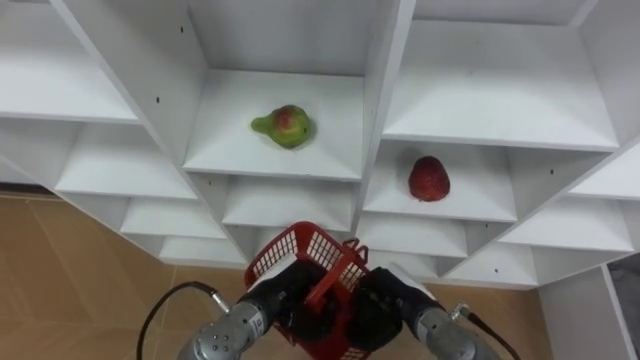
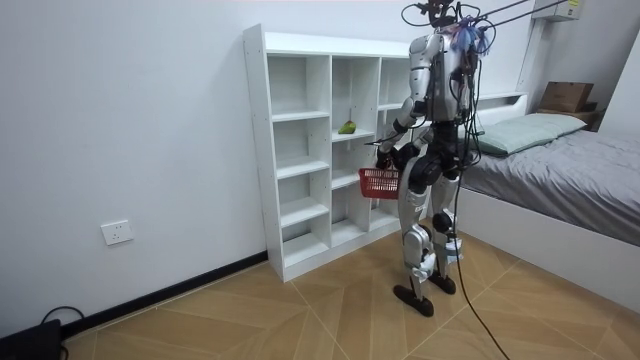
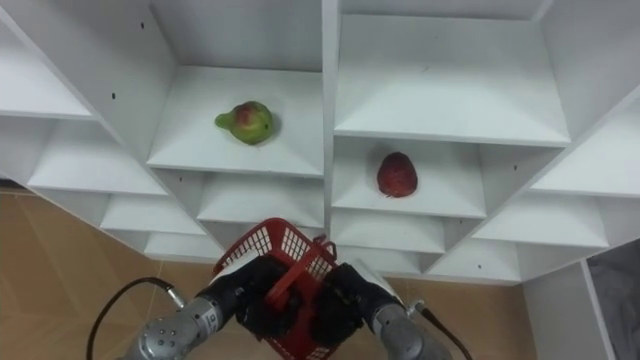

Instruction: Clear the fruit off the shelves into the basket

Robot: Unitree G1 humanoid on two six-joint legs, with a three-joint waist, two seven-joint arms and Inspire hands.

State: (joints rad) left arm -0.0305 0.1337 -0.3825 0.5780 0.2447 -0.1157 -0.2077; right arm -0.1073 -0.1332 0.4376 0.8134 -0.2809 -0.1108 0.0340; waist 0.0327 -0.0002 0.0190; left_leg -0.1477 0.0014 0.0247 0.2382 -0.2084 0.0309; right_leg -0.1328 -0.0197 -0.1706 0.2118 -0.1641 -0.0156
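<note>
Left eye view: left hand (image 1: 283, 297) and right hand (image 1: 388, 303) clasp one red basket (image 1: 300, 250).
One green fruit (image 1: 284, 126) lies above the left hand, one red fruit (image 1: 429, 178) above the right hand, in separate closet (image 1: 480, 100) compartments.

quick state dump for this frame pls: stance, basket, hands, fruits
stance: standing upright, close in front of the white shelf unit
red basket: held low before the body by both hands
left hand: curled on the basket's left side
right hand: curled on the basket's right side
green pear: alone on a middle-column shelf
red fruit: next column to the right, on a lower shelf
basket contents: covered by the hands, cannot tell
</note>
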